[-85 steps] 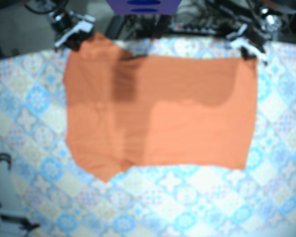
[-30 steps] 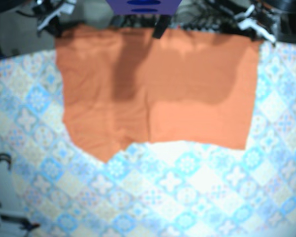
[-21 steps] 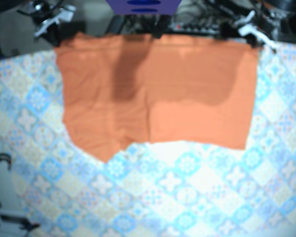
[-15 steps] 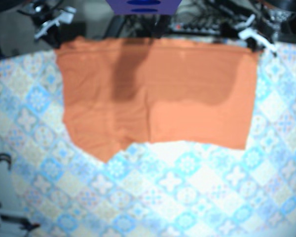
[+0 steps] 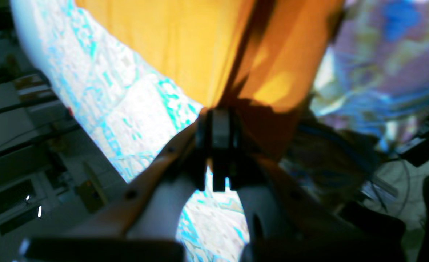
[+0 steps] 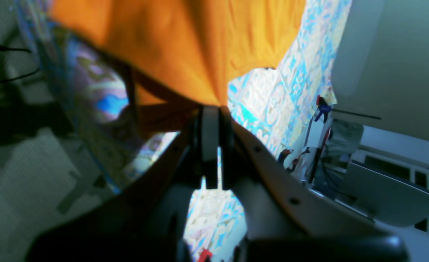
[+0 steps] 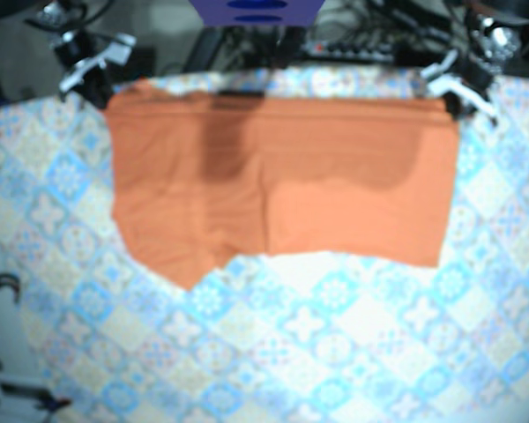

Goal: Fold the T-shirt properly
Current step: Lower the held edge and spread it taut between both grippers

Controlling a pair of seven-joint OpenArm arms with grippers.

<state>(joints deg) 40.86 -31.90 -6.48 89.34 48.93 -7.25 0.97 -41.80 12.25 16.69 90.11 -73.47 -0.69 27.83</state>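
Note:
The orange T-shirt (image 7: 282, 176) lies spread across the far half of the patterned tablecloth (image 7: 291, 352), with lit cloth showing as a paler panel at centre right. My left gripper (image 7: 450, 95) is shut on the shirt's far right corner; its wrist view shows the fingers (image 5: 214, 127) pinching orange cloth (image 5: 200, 47). My right gripper (image 7: 101, 88) is shut on the far left corner; in its wrist view the fingers (image 6: 209, 127) clamp the cloth (image 6: 185, 47). The shirt's far edge runs taut and straight between the two grippers.
A blue-purple block (image 7: 256, 11) and dark cables (image 7: 353, 40) sit beyond the table's far edge. A black cable loop (image 7: 0, 291) lies at the left edge. The patterned cloth extends bare toward the near side.
Both grippers have drawn the shirt's far edge slightly back toward the near side and raised it. That edge is still held up above the table.

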